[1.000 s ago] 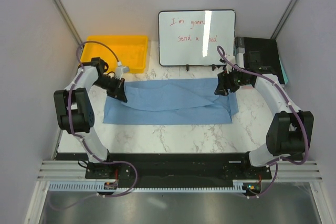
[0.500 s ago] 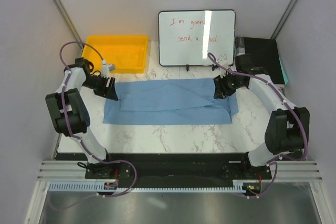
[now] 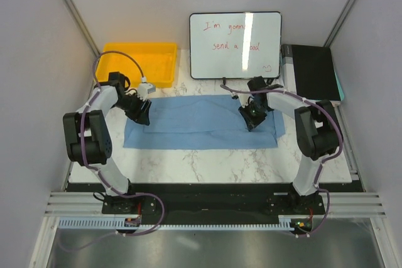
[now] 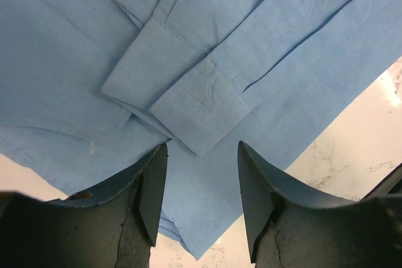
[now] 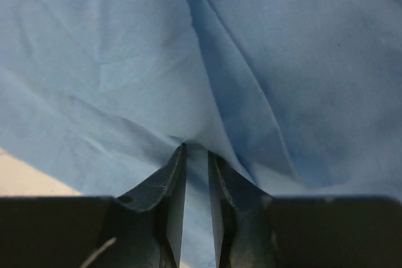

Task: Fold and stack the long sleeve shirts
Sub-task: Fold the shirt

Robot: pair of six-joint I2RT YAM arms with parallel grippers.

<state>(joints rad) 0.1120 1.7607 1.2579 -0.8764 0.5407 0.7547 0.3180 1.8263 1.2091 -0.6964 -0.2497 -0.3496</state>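
White-veined marble tabletop (image 3: 207, 164) under thin, creased light-blue shirt (image 3: 195, 123)

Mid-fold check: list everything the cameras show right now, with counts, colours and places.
light blue long sleeve shirt: one, light blue, folded into a long strip across the middle of the table, a cuff on top near its left end
yellow plastic tray: one, yellow, far left, beyond the shirt
white whiteboard with red handwriting: one, white, propped at far centre
black box: one, black, far right
white marble table: one, white with grey veins, under everything
left gripper: one, black, fingers open above the cuff
right gripper: one, black, fingers nearly closed, apparently pinching a fold of the shirt towards its right end
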